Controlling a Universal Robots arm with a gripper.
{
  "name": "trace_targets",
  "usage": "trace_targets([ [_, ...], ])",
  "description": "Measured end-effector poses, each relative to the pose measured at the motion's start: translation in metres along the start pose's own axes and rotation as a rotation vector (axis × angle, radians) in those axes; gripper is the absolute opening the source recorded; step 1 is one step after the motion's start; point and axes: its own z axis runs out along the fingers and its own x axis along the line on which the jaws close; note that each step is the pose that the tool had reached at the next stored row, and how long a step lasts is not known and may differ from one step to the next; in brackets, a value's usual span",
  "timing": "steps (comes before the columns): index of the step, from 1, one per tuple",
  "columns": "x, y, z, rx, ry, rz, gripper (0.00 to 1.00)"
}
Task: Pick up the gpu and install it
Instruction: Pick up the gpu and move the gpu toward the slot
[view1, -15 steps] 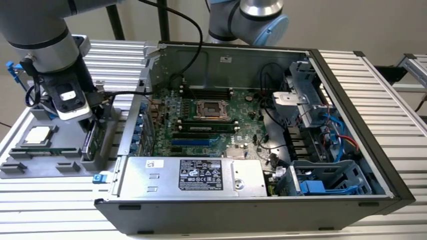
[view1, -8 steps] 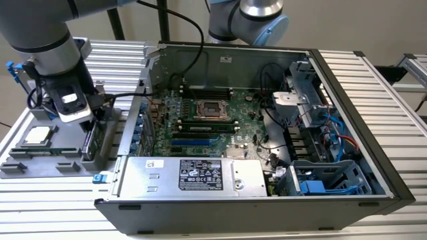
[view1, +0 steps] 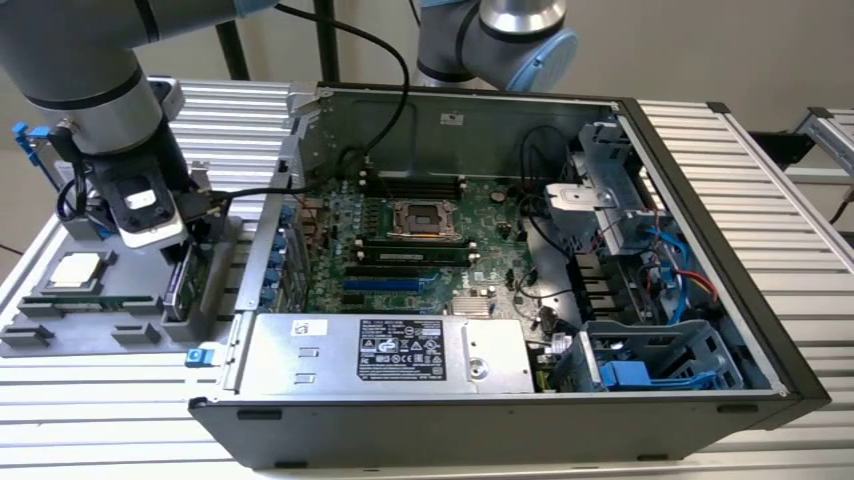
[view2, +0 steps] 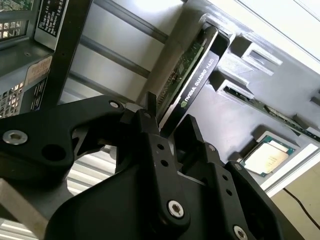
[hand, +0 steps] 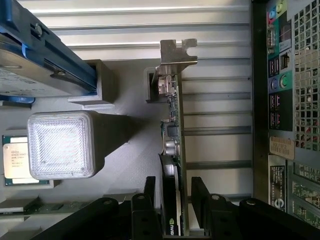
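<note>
Now my claw (hand: 174, 182) straddles the gpu (hand: 176, 120), standing on edge in its grey tray (hand: 125, 165) beside the case (hand: 285, 100), not yet pinching. Light, stiff, fragile, I judge: grip flat faces.

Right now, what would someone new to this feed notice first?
The gripper stands out first. It straddles the graphics card, which stands on edge in a gray tray at the exterior view's left. Beside the tray, the big open computer case lies on its side with its green motherboard exposed.
</note>
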Motion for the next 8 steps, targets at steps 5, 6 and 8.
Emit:
trace_targets([
  [5,0.0000,0.0000,0.0001,-0.0002,-0.0001,0.000,1.00],
  [6,0.0000,0.0000,0.0001,-0.0002,-0.0002,0.000,1.00],
  [8,0.0000,0.0000,0.0001,-0.0003,-0.0002,0.000,1.00],
])
